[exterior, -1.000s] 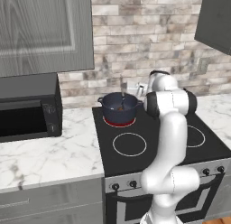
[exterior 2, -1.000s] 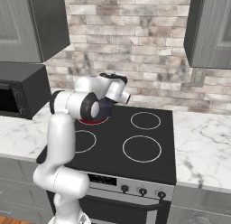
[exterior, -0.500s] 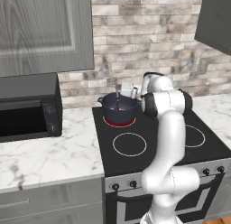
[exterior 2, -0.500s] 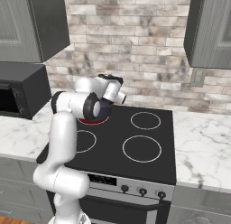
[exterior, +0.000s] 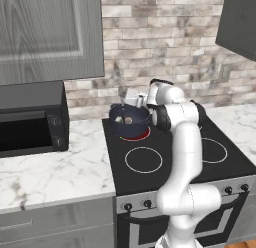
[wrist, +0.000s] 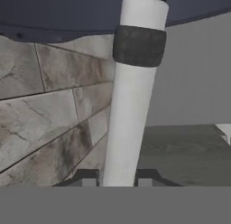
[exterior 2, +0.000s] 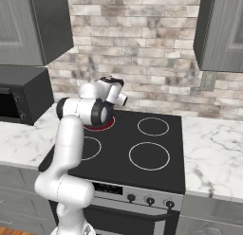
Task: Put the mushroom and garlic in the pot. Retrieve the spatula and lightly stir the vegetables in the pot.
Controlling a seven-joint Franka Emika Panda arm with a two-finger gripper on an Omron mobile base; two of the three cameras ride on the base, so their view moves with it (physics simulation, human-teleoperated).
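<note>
My gripper (wrist: 117, 179) is clamped on the spatula (wrist: 133, 96): in the hand view its pale handle rises straight up from between my two dark fingertips (wrist: 85, 177), which press it from either side, and a dark band wraps the handle farther out from my hand. Beyond that band the handle runs up to the dark navy underside or wall of the pot (wrist: 67, 15), which spans the far edge of what my hand sees; I cannot tell from there whether the head is inside the pot. To one side of the handle lies the brick backsplash (wrist: 40, 110), to the other a flat grey surface. In the left base view my gripper (exterior: 139, 99) sits just beside the pot (exterior: 129, 121), at its rim on the side toward the wall, with the pot on the rear-left burner, which glows red (exterior: 140, 136), of the black stove (exterior: 165, 157). Inside the pot, two small pale pieces show that may be the garlic (exterior: 129, 120) and the mushroom; they are too small for me to be sure, and I cannot tell which is which. In the right base view my own arm covers the pot, and my hand (exterior 2: 114, 89) hangs over the red burner (exterior 2: 105, 125). A microwave (exterior: 30, 122) stands well away from my hand on the marble counter (exterior: 55, 172).
</note>
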